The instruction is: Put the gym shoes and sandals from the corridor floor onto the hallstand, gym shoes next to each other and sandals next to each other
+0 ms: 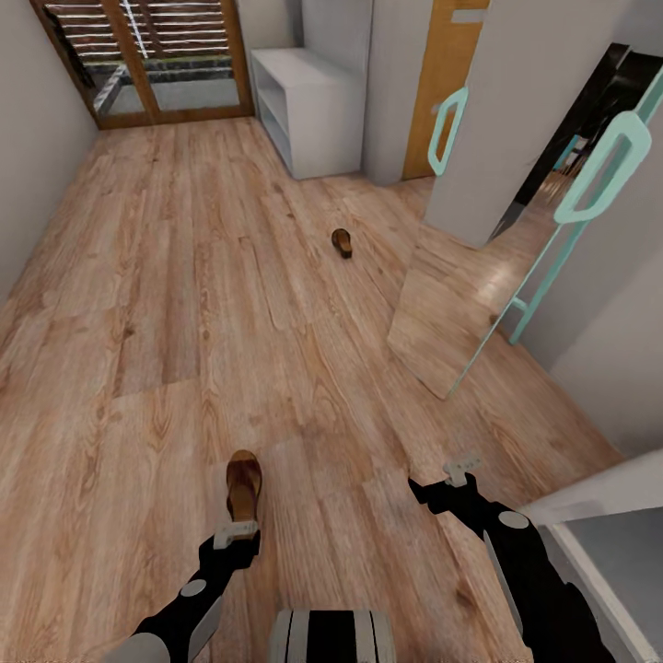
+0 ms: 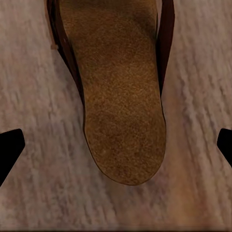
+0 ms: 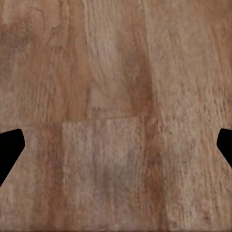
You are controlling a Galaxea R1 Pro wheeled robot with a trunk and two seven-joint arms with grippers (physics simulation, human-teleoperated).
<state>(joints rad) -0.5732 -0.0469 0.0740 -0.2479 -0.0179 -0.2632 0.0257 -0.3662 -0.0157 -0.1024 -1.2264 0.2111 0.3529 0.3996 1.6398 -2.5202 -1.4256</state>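
- Wood-plank corridor floor [image 1: 166, 304] runs from the robot to a slatted wooden door [image 1: 147, 55] at the far end, grain and plank joints plain to see.
- One brown sandal [image 1: 244, 486] lies flat on the planks just ahead of the left gripper [image 1: 236, 531], its tan insole up and its length pointing away from the robot.
- In the left wrist view the same sandal's insole [image 2: 121, 96] sits between the two dark fingertips [image 2: 9, 147] at the picture's edges; dark brown straps run along both its sides.
- The left gripper's fingers stand wide apart and hold nothing; whether they touch the floor cannot be told from these views.
- A second sandal [image 1: 342, 242] lies well apart from the first, farther down the corridor, near the foot of a tall leaning mirror [image 1: 497, 276] with a mint-green frame; it is small in the head view, so its straps are hard to make out.
- The right gripper [image 1: 460, 471] hangs over bare planks to the right of the near sandal, well clear of it.
- In the right wrist view its fingertips [image 3: 9, 150] are spread to the edges with only floor boards [image 3: 116, 116] between them, so it is empty too.
- A pale-grey hallstand [image 1: 308, 110] with open shelves stands against the far right wall, beside an orange-brown door [image 1: 447, 83].
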